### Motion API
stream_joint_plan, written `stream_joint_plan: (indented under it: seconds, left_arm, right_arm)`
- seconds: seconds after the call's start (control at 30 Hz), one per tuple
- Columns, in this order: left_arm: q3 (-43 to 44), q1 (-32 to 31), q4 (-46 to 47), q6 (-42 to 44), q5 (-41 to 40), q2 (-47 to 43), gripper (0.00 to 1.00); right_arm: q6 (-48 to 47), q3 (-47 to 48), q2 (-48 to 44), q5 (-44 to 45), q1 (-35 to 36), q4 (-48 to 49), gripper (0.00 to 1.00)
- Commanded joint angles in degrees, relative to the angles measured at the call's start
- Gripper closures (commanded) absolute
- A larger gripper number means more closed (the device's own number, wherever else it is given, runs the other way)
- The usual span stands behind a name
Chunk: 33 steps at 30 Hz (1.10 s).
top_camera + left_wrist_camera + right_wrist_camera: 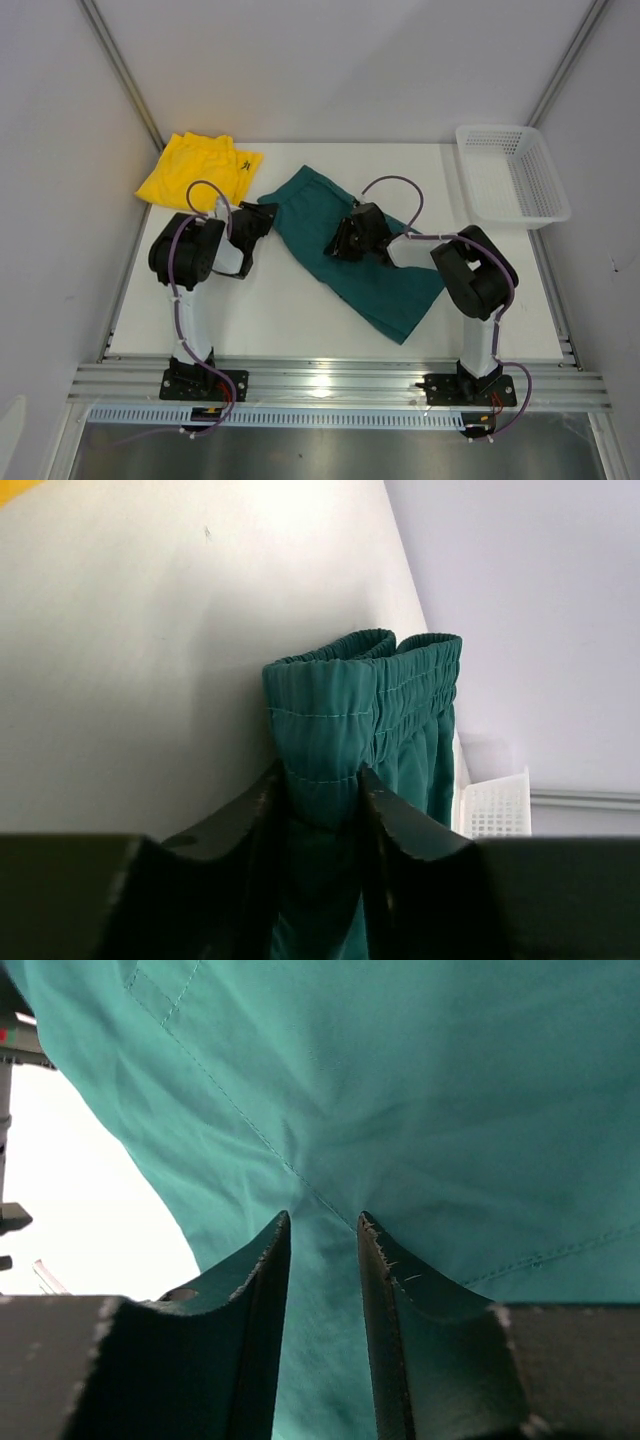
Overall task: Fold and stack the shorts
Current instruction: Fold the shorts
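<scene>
1. Across the white counter [300, 320], most of the bare surface lies toward the near edge, in front of both arm bases. I judge this to be the best room for folding. The side walls stand close at left and right.
2. Spread diagonally over the middle is the teal shorts [395, 290] pair. Its waistband is toward the far left and its leg hem points to the near right, close to the right arm. It lies flat and is already folded in half lengthwise, so its folding looks to be under way.
3. At the far right corner stands a white mesh basket [466, 170], well apart from the cloth and not in the way.
4. At the far left corner lies the yellow shorts [195, 165] pair, folded into a compact bundle, with its edge near the left arm. It has already had its turn.
5. The left pincer [320, 775] has closed on the waistband corner of the teal pair. The elastic edge stands up between its fingers, probably so that this side can be lifted.
6. The right pincer [322, 1222] presses down on the middle of the teal cloth with its jaws narrowly apart and fabric in the gap. Whether it really pinches the cloth, I cannot tell.
</scene>
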Motion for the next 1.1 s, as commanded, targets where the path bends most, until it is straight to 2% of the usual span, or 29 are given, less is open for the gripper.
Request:
stream_joint_plan:
  seconds: [0.0,0.07,0.1,0.13,0.23,0.43,0.7,0.93,1.0,1.07]
  left_arm:
    - [2.58,-0.14,1.09,2.36,-1.43,-0.04,0.67]
    - [2.76,0.03,0.91,4.64,-1.34,-1.00,0.83]
    - [3.20,0.03,0.65,6.74,-0.90,-2.23,0.94]
    - [3.11,0.12,0.47,8.06,-0.73,-3.02,1.00]
    - [1.62,0.12,1.96,12.20,1.03,-6.19,1.00]
    - [-7.07,-0.93,10.22,18.26,4.37,-13.82,1.00]
    - [-21.30,-7.34,11.55,30.99,-3.09,-28.68,1.00]
    - [-24.04,-15.34,5.41,44.10,-8.81,-44.23,1.00]
    - [-24.31,-16.48,3.82,46.38,-9.68,-48.44,1.00]
    - [-24.66,-16.67,-3.01,43.61,-12.05,-51.09,1.00]
  right_arm:
    - [-1.62,-2.26,0.84,-0.13,1.39,-6.17,0.66]
    - [-2.15,-2.35,0.84,-0.31,1.39,-7.14,0.67]
    - [-2.85,-2.52,0.58,-0.39,1.47,-7.49,0.68]
    - [-3.03,-2.79,0.49,-0.39,1.47,-7.76,0.69]
    - [-4.08,-3.92,-0.39,-0.48,1.47,-8.46,0.70]
    - [-7.24,-4.28,-2.50,-0.65,0.07,-12.41,0.71]
    - [-10.32,1.77,-0.22,-2.94,-2.04,-16.72,0.71]
    - [-8.48,8.54,4.62,-5.23,0.94,-17.43,0.71]
    - [-7.69,9.86,5.67,-6.10,2.00,-17.34,0.71]
    - [-7.34,9.96,5.50,-5.93,2.26,-17.78,0.70]
